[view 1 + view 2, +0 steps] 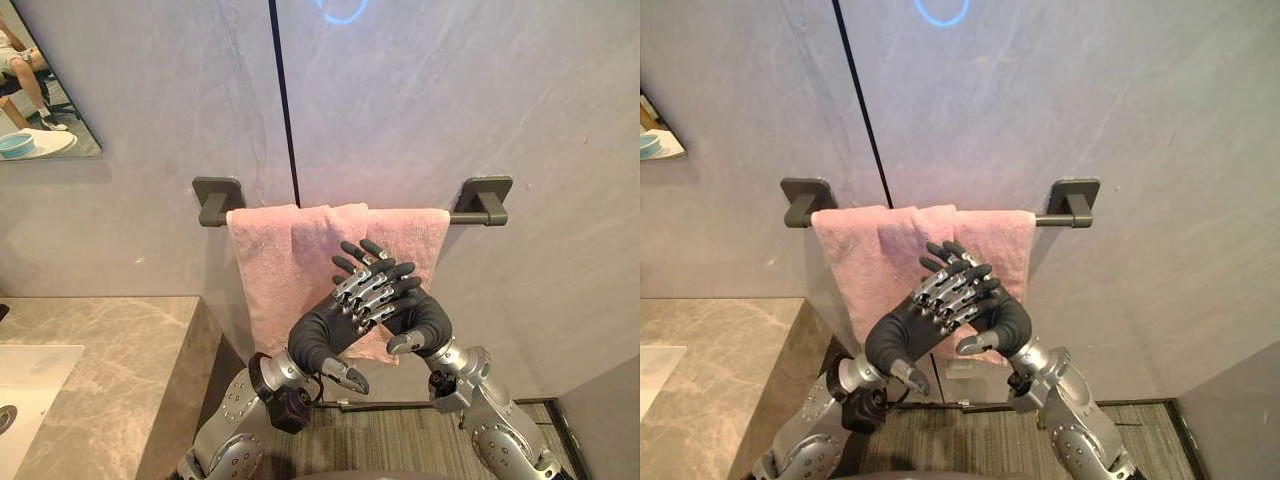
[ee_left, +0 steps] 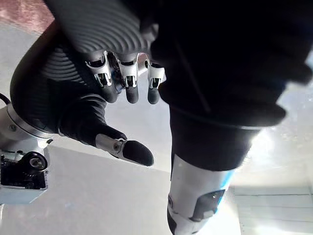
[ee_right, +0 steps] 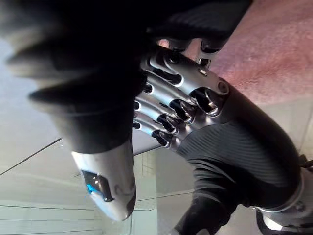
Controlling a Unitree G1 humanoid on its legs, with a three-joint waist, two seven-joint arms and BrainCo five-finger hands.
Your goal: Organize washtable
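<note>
One pink towel (image 1: 280,270) hangs over one rail (image 1: 461,215). The left hand (image 1: 320,335) and right hand (image 1: 428,318) cross before it, fingers straight, gripping nothing.

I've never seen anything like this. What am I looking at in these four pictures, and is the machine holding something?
This is a humanoid robot whose two arms end in metal hands. The two wide pictures come from cameras in its head. The two dark close-ups come from cameras on its wrists, so each sees the hands from very near. The left hand and right hand are crossed over each other in front of a pink towel, which hangs over a rail on the grey wall. Their fingers look fairly straight and seem to grip nothing. On the left is a marble counter with a white sink, and a mirror hangs higher up.
</note>
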